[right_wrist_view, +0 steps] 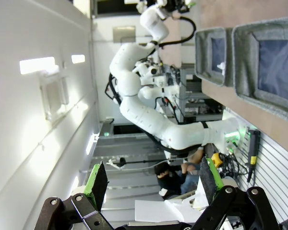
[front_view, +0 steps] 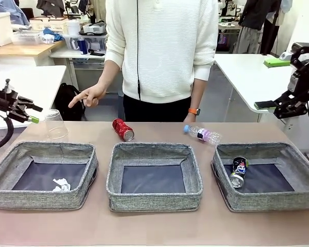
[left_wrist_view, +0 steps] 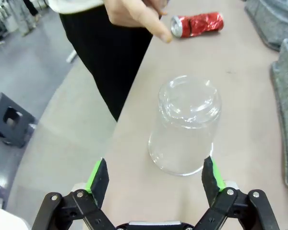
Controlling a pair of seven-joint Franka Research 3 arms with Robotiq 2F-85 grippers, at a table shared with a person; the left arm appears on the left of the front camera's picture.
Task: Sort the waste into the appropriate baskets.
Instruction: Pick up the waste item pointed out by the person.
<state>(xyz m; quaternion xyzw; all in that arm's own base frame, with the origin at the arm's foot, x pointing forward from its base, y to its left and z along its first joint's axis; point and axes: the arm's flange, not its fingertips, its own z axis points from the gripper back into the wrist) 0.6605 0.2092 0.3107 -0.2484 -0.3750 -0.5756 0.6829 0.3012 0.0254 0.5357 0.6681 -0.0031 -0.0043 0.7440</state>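
A clear plastic cup (front_view: 55, 124) (left_wrist_view: 185, 127) stands upside down at the table's far left. My left gripper (front_view: 37, 114) (left_wrist_view: 156, 179) hangs open just short of it, nothing between its fingers. A red can (front_view: 123, 129) (left_wrist_view: 198, 25) lies behind the middle basket (front_view: 154, 200). The small clear bottle (front_view: 203, 134) lies behind the right basket (front_view: 270, 201), which holds a dark can (front_view: 239, 172). A white paper wad (front_view: 61, 184) sits in the left basket (front_view: 41, 198). My right gripper (front_view: 286, 108) (right_wrist_view: 151, 182) is raised at the far right, open and empty.
A person stands at the far side, one hand (front_view: 87, 96) (left_wrist_view: 134, 14) pointing a finger towards the cup, the other resting near the bottle. The table's far edge runs close behind the cup. Bare tabletop lies between baskets and front edge.
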